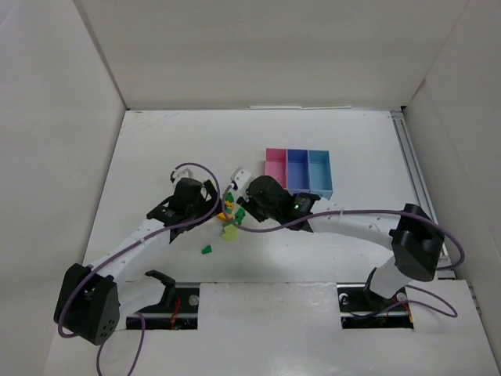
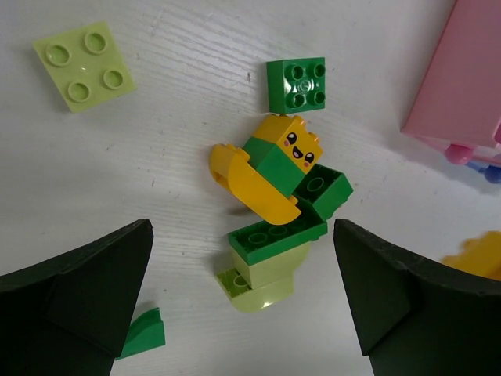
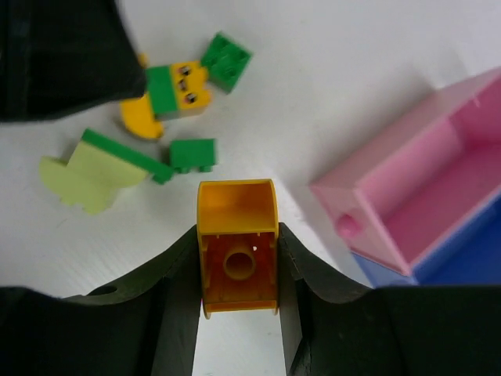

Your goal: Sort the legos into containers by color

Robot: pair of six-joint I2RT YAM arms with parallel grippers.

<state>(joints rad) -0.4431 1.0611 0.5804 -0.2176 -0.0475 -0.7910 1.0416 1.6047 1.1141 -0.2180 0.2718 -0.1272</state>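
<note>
My right gripper (image 3: 236,270) is shut on an orange-yellow hollow lego (image 3: 236,211) and holds it above the table, left of the pink container (image 3: 423,188). My left gripper (image 2: 241,301) is open; a stack of dark green and pale lime legos (image 2: 270,258) stands between its fingers, untouched. Beside it are an orange curved piece (image 2: 250,184) and a face brick (image 2: 296,145). A loose green brick (image 2: 296,84), a lime plate (image 2: 84,64) and a small green piece (image 2: 145,337) lie around. In the top view both grippers meet at the lego cluster (image 1: 229,211).
The pink (image 1: 275,168), medium blue (image 1: 297,168) and light blue (image 1: 320,172) containers stand in a row right of the cluster. A lime brick (image 1: 230,233) and a green piece (image 1: 207,250) lie nearer the arms. White walls enclose the table.
</note>
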